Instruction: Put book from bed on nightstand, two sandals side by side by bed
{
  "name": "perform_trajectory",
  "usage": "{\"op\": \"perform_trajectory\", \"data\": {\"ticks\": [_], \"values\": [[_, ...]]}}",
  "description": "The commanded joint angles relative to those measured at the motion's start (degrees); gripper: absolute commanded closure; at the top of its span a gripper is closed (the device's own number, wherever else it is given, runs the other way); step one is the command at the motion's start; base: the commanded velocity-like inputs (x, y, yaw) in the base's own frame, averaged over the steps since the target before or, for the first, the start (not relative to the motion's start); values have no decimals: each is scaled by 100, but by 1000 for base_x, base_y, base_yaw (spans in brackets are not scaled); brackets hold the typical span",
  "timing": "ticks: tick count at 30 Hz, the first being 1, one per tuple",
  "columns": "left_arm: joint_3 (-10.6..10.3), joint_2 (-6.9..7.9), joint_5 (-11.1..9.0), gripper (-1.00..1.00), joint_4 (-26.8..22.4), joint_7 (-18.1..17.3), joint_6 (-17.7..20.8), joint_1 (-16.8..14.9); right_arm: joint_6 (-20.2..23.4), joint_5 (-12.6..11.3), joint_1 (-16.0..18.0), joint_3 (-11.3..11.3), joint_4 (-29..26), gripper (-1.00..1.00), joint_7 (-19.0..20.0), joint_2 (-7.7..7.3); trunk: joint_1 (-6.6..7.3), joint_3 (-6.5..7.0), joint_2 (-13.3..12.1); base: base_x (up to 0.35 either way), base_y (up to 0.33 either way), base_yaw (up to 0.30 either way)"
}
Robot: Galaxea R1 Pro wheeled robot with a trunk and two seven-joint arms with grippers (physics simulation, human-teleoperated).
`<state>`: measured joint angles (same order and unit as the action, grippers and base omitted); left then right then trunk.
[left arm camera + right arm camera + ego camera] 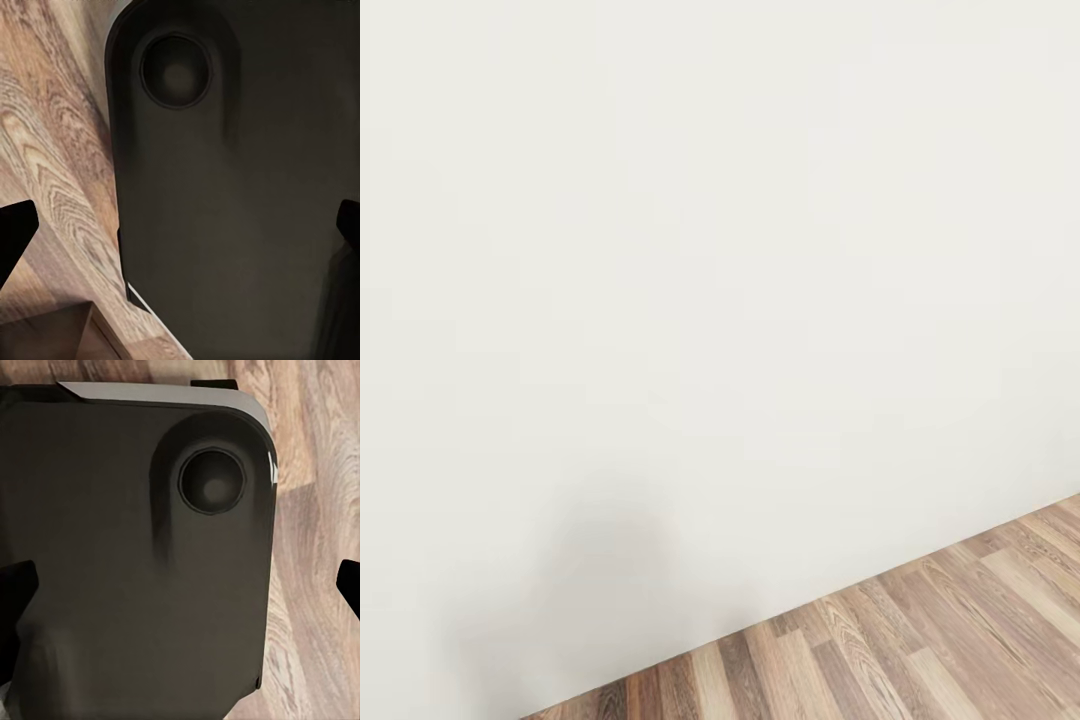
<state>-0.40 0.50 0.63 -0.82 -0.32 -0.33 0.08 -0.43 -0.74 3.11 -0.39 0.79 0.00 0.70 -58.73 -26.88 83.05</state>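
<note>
The book, the bed, the nightstands and the sandals are out of view. In the head view I face a plain white wall that meets the wood-plank floor at the lower right. My left gripper hangs open over my own black base, its dark fingertips spread wide with nothing between them. My right gripper is likewise open above the black base, one fingertip at each side of that view.
The wall stands close ahead and runs diagonally across the head view. Open plank floor lies to the right. A faint shadow falls on the wall's lower left. Floor planks show beside the base.
</note>
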Motion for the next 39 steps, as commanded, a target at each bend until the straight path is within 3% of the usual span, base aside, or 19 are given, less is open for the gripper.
{"op": "perform_trajectory", "data": {"ticks": [1, 39], "values": [[-4, 1, 7, -100, -6, -3, -10, 1, -5, -12, 5, -7, 8, -100, -3, 1, 0, -5, 3, 0, 0, 0], [-5, 11, 8, -100, -6, -3, -160, 2, -2, -6, 5, -12, 9, -100, 38, 1, 0, -5, 3, 0, 0, -157]]}}
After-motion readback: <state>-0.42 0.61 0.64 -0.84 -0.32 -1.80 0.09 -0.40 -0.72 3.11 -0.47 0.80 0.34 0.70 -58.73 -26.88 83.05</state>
